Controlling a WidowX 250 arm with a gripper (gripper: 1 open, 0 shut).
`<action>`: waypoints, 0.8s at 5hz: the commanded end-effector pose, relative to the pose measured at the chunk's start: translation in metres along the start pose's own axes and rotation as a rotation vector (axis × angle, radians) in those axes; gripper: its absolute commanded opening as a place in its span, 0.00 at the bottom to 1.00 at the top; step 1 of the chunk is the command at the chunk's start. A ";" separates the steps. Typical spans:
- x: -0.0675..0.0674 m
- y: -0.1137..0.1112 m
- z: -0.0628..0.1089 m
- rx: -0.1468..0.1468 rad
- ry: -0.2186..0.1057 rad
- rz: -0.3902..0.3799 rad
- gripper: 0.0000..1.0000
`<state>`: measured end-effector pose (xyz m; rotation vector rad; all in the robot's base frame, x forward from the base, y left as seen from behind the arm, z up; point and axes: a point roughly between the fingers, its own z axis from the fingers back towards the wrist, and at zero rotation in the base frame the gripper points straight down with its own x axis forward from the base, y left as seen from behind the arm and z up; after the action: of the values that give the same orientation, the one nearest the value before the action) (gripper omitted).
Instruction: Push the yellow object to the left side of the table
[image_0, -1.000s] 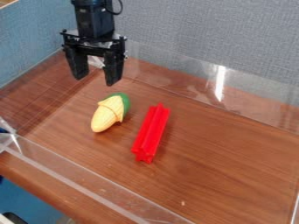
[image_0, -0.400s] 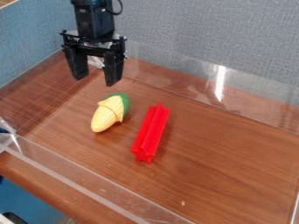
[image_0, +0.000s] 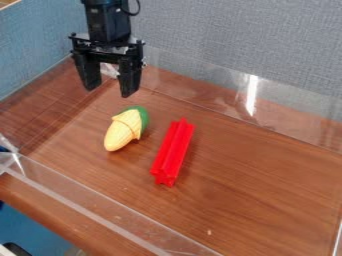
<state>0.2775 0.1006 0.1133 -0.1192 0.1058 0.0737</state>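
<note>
The yellow object is a small toy corn cob with a green husk end, lying on the dark wood-grain table near its middle. My gripper hangs behind it, toward the back left, pointing straight down. Its black fingers stand apart and open with nothing between them, clear of the corn.
A long red ridged bar lies just right of the corn, nearly parallel to it. Low clear acrylic walls edge the tabletop. A grey-blue fabric wall rises behind.
</note>
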 end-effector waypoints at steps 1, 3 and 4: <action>0.006 0.005 0.019 0.019 -0.067 0.007 1.00; 0.007 0.008 0.014 0.023 -0.057 0.007 1.00; 0.007 0.008 0.014 0.022 -0.056 0.009 1.00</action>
<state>0.2813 0.1034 0.1120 -0.1125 0.1000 0.0712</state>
